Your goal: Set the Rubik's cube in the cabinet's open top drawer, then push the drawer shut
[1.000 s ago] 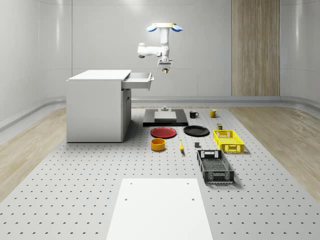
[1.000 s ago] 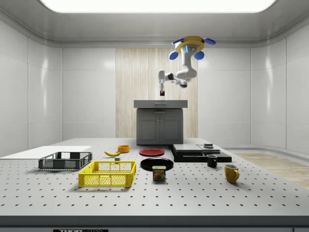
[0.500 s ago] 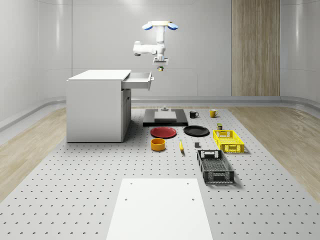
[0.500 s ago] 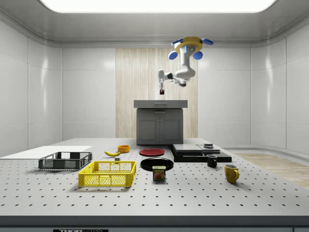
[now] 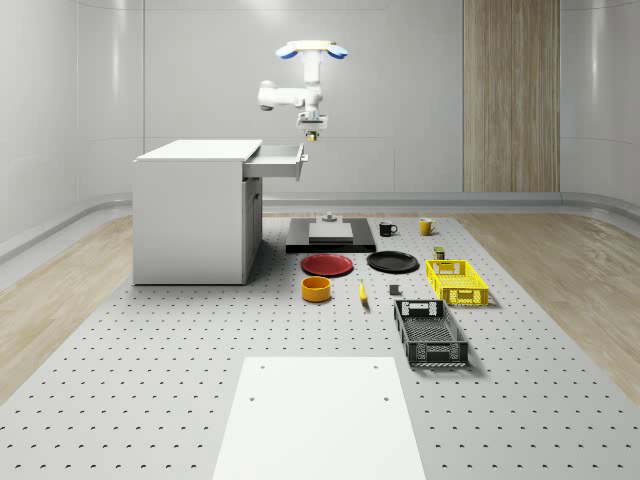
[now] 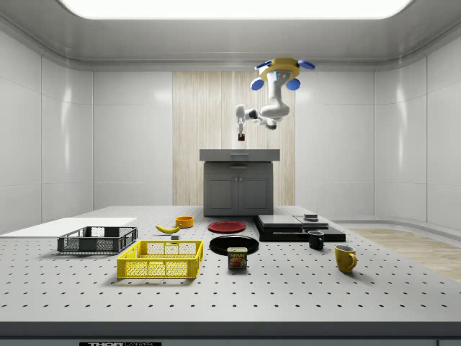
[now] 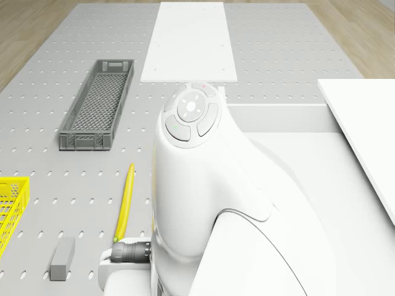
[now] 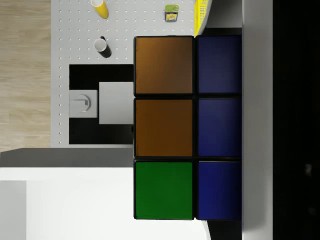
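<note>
Right above the drawer's [image 5: 277, 160] front lip, gripper [image 5: 311, 131] had the cube [image 8: 187, 127] clamped; drawer sat at 6 o'clock, drone [image 5: 311, 48] hovering overhead.

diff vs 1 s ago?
The drone has shifted toward the whole-scene view's left and slightly up, hovering near the open top drawer. The gripper, carrying the Rubik's cube, has come from beside the drawer's front to above its front edge. Cube not yet released. Cabinet, drawer and floor items unchanged.
</note>
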Motion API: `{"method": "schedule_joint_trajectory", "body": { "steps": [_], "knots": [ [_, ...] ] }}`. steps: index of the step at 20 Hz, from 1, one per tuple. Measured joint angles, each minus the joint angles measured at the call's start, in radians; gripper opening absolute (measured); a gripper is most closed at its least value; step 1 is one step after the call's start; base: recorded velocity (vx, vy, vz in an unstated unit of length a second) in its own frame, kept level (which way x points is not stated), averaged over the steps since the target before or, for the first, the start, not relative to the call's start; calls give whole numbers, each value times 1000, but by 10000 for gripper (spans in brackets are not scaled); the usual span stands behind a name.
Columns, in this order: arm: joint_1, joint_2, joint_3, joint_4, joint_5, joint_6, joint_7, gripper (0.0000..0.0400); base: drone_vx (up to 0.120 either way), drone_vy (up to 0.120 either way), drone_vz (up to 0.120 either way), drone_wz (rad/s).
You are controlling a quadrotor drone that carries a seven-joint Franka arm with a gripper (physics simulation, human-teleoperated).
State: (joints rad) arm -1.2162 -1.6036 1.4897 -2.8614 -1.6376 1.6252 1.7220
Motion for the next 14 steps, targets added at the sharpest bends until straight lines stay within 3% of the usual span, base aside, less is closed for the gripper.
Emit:
{"method": "schedule_joint_trajectory", "body": {
  "steps": [14],
  "knots": [
    [0,-2,0,0,1,1,0,325,0,-120,0,0]
  ]
}}
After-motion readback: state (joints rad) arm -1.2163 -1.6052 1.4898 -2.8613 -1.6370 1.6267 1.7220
